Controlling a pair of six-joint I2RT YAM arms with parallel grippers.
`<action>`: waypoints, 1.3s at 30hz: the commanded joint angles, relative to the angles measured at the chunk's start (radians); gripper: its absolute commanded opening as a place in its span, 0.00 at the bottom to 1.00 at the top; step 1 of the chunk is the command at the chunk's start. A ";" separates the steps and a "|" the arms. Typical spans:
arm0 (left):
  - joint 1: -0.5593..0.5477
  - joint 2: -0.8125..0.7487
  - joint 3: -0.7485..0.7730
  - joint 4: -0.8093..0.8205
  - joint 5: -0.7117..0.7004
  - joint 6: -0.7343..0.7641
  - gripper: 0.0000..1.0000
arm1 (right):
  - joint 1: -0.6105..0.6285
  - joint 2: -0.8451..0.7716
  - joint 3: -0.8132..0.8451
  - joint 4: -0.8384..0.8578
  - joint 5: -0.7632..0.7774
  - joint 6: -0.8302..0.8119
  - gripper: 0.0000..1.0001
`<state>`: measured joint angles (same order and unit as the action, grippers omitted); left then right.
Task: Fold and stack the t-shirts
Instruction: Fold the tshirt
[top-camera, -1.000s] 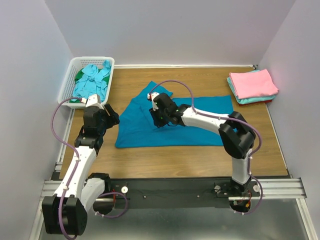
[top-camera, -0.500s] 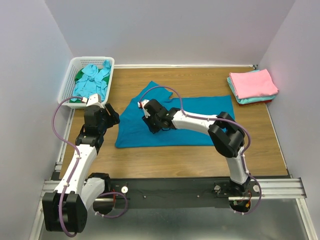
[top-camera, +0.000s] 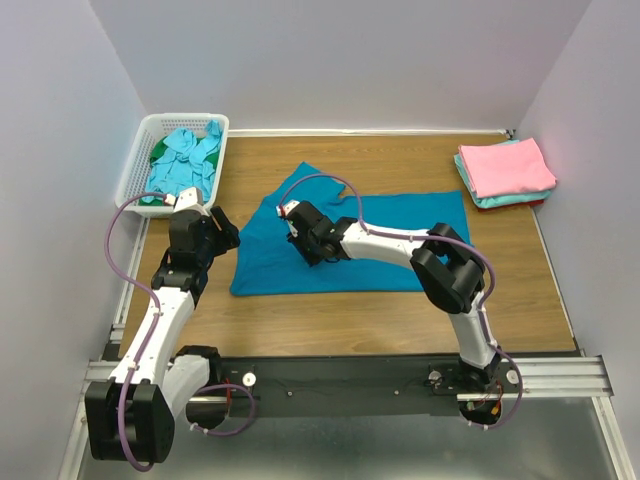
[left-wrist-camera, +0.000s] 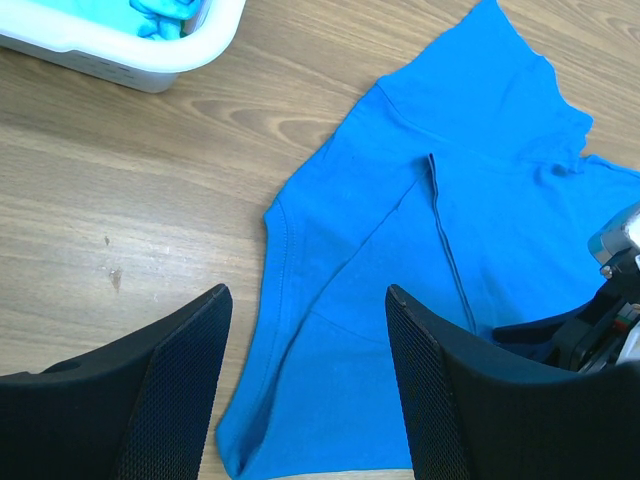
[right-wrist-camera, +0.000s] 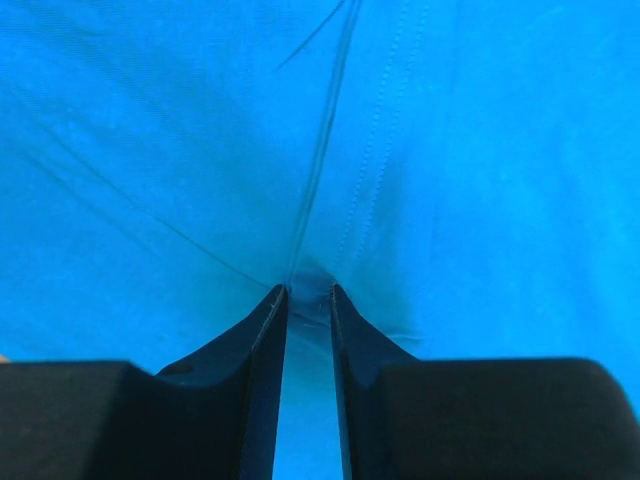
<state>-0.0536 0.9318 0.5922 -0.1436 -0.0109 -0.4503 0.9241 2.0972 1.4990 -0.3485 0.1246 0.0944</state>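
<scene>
Table (top-camera: 400, 160): light brown wood grain, reaching the walls on three sides.
Back wall (top-camera: 340, 60): plain, pale grey-white; a white strip (top-camera: 370, 131) runs along its foot.
Left wall (top-camera: 50, 180): plain, pale, lilac-tinged.
Right wall (top-camera: 600, 100): the same.
Near edge: aluminium rail (top-camera: 560, 372).
Light: even and soft, with faint shadows.

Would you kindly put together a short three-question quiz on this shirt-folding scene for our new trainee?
1. True or false: the left gripper holds cloth.
2. What does the right gripper pinch? A) the blue shirt B) a towel C) a sock
3. Fill in: the top shirt of the stack is ___.
Key: 1 false; 2 A; 3 pink.
</scene>
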 joint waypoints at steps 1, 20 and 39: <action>0.001 0.005 -0.012 0.016 0.005 0.015 0.71 | 0.009 0.020 0.009 -0.023 0.061 -0.019 0.28; -0.002 0.015 -0.015 0.018 0.006 0.021 0.71 | 0.007 -0.025 0.066 -0.021 0.196 -0.047 0.01; -0.006 0.024 -0.015 0.015 0.006 0.022 0.71 | -0.051 -0.002 0.115 -0.014 0.302 -0.055 0.01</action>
<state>-0.0547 0.9504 0.5919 -0.1432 -0.0105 -0.4408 0.8700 2.0964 1.5608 -0.3576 0.3904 0.0521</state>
